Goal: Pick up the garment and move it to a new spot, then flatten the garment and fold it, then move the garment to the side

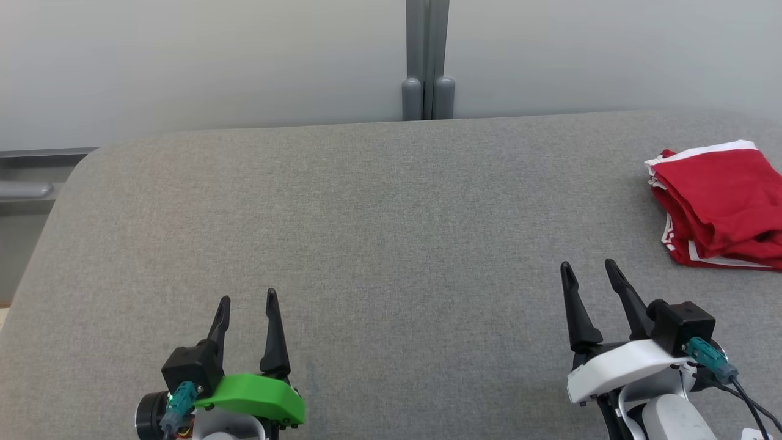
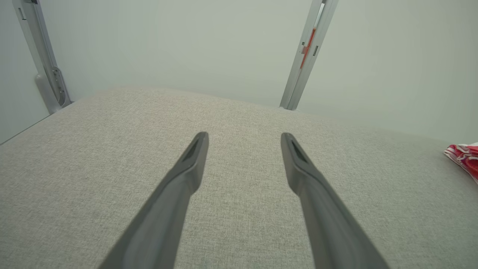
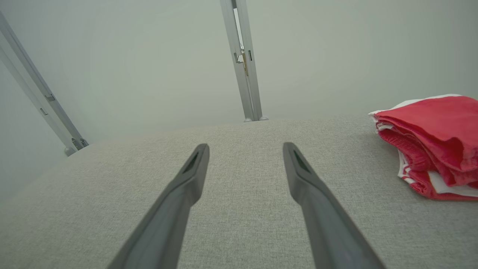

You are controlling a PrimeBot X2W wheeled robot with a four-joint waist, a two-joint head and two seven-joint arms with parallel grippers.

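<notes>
Here we go: the red garment (image 1: pixel 721 205) sits far out on the robot's right side of the grey table (image 1: pixel 366 214), a folded-looking bundle with white trim along its edges, partly cut off by the head view's right edge. The left gripper (image 1: pixel 247 296) hovers low at the near left with its 2 dark fingers spread apart and nothing between them. The right gripper (image 1: pixel 588 264) is parted and empty too, near the bundle but clear of it, with bare table between. That cloth looks soft, light and limp, lying in several loose layers, so I'd expect it to sag and spill open the moment it's lifted by 1 layer alone. It shouldn't be fragile, and the woven table cover will probably drag on it rather than let it slide. The best hold, to my eye, is a deep pinch through every layer at the near-left corner where the white hem shows, or 1 gripper on each of 2 corners so it hangs flat. The count: 1 garment, 1 table, 2 grippers, 2 fingers each, and 2 grey posts (image 1: pixel 427 61) against the wall behind.
</notes>
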